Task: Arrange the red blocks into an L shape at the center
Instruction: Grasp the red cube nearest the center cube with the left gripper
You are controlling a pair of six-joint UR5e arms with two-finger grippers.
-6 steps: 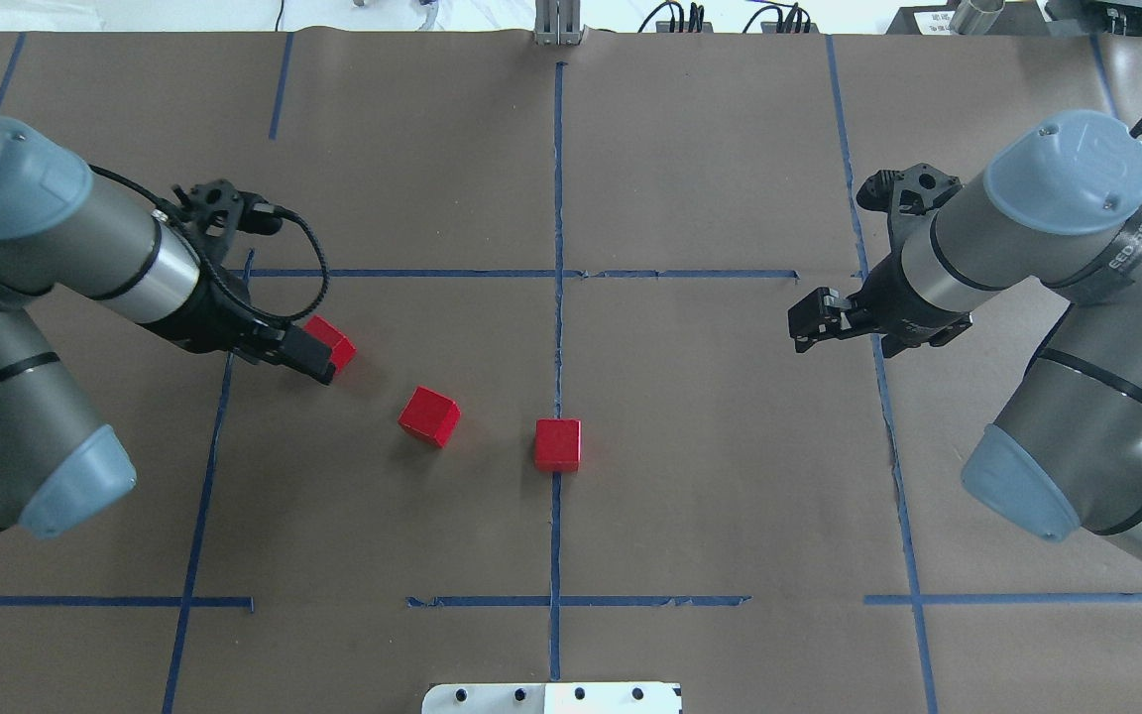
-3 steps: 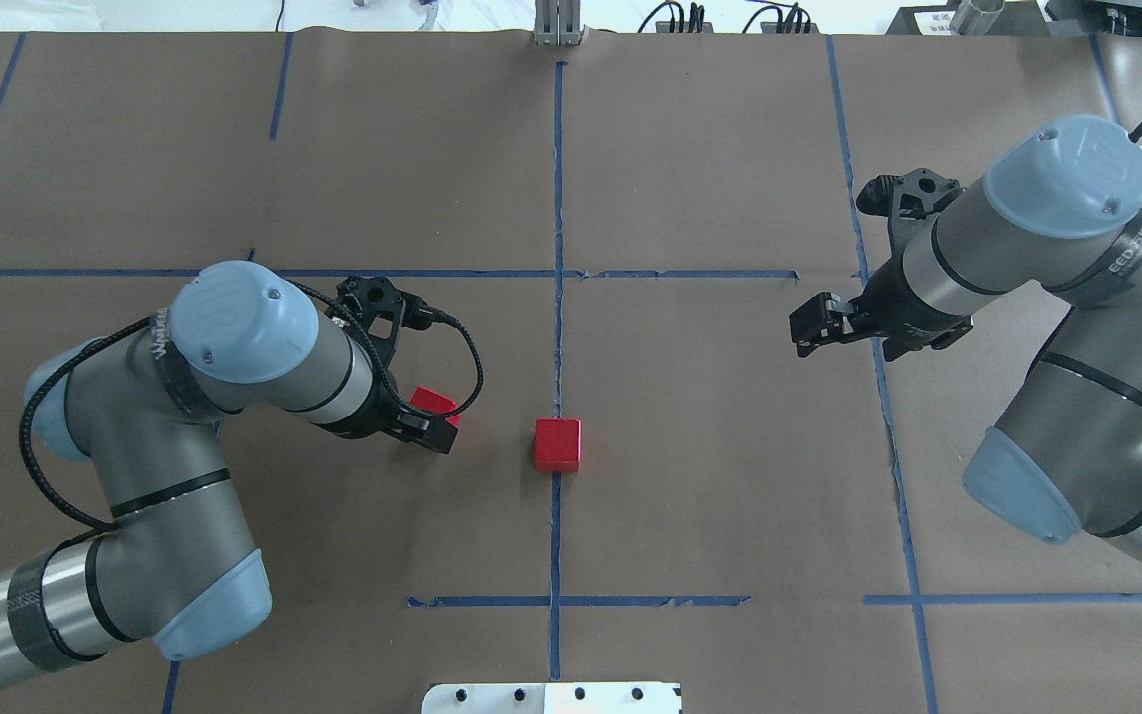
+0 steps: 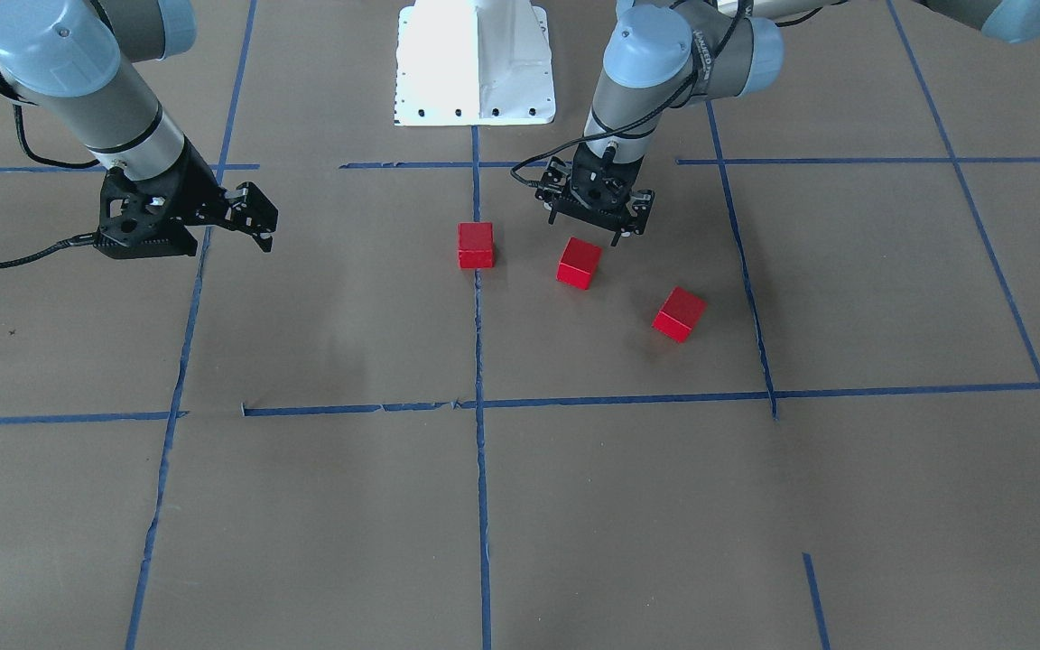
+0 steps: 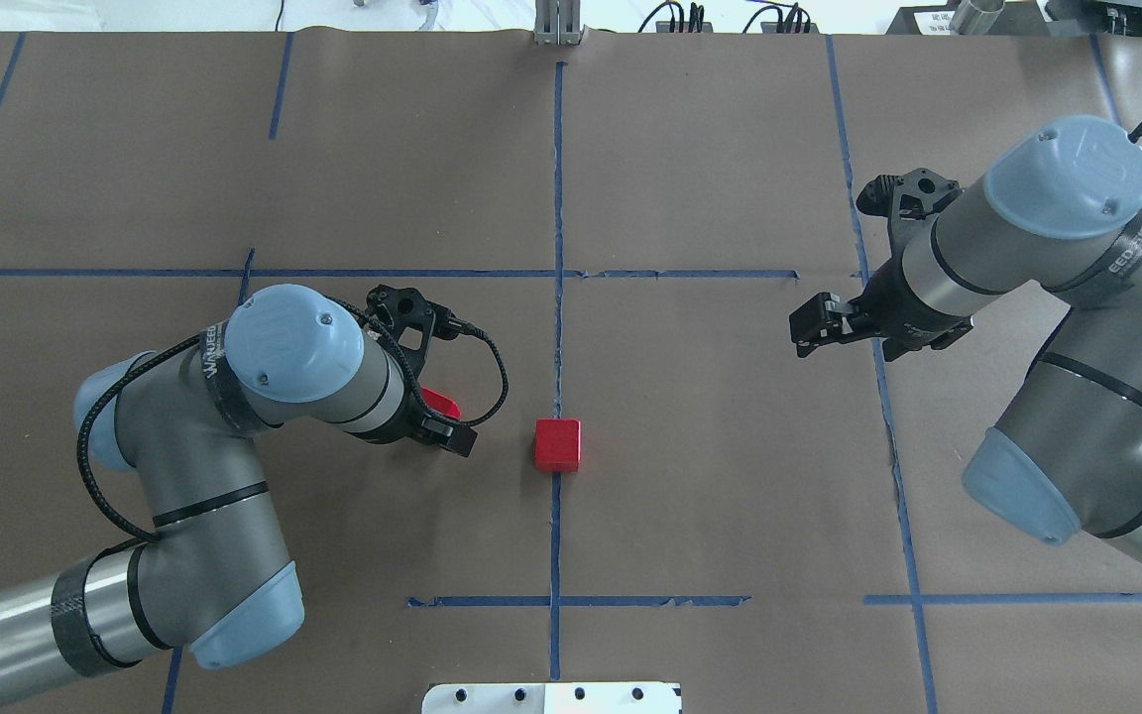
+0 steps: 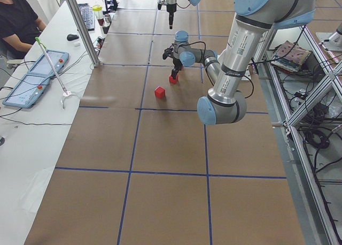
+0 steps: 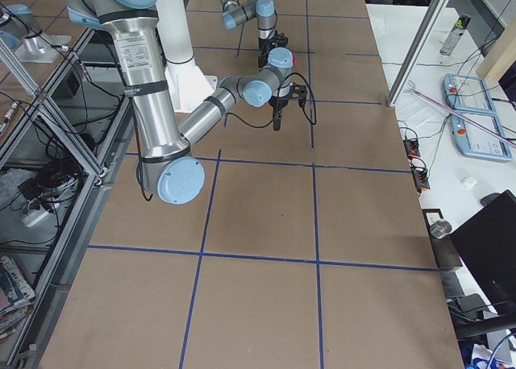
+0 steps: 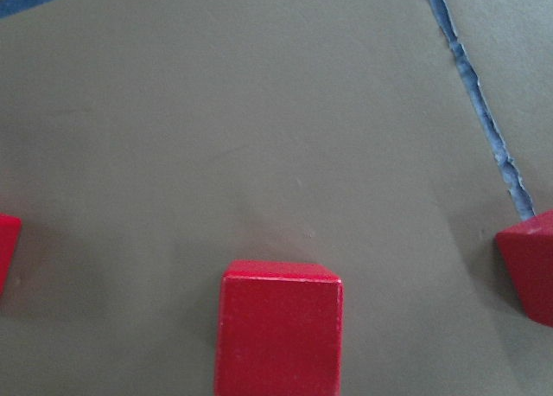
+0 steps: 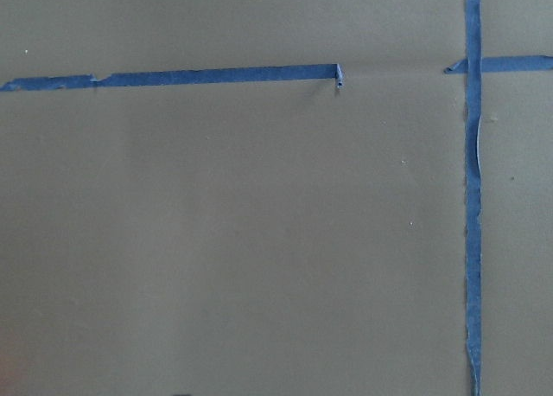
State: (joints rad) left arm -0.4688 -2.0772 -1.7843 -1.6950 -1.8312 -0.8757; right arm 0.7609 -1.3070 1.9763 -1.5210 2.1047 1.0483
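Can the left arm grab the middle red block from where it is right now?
Probably yes. The left gripper hangs just behind the middle red block, with only bare paper between them. The red block on the tape line and the outer red block sit apart, so nothing looks in the way.

The paper-covered table (image 3: 321, 524) is carrying three red blocks (image 3: 579, 263): one is sitting on the center tape line (image 3: 481, 487), two are lying apart on its robot-left side.
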